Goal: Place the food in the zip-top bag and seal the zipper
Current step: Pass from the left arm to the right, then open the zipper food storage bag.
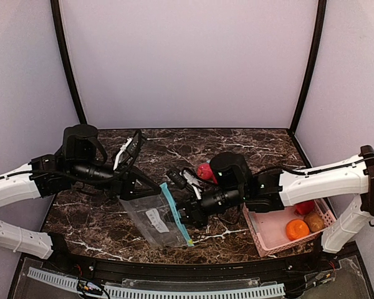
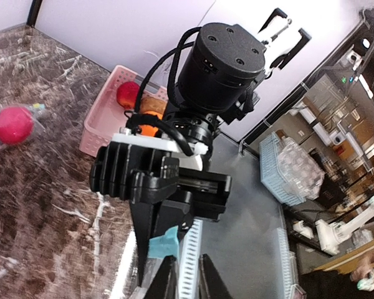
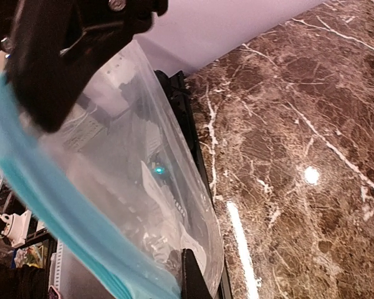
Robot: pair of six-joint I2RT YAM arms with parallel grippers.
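The clear zip-top bag (image 1: pixel 153 219) with its blue zipper strip (image 1: pixel 176 215) hangs over the marble table near its front edge between my arms. My right gripper (image 1: pixel 187 215) is shut on the zipper strip; in the left wrist view its black fingers pinch the blue strip (image 2: pixel 165 242). In the right wrist view one finger (image 3: pixel 190 279) shows against the bag (image 3: pixel 131 174). My left gripper (image 1: pixel 139 185) is at the bag's other top corner, fingertips (image 2: pixel 169 268) a narrow gap apart. A red fruit (image 1: pixel 204 171) lies on the table behind the right wrist. I see no fruit inside the bag.
A pink basket (image 1: pixel 262 233) at the near right holds a red fruit (image 1: pixel 304 207), an orange one (image 1: pixel 297 229) and a brownish one (image 1: pixel 314 221). A white ribbed rail (image 1: pixel 174 290) runs along the table's front. Purple walls enclose the back and sides.
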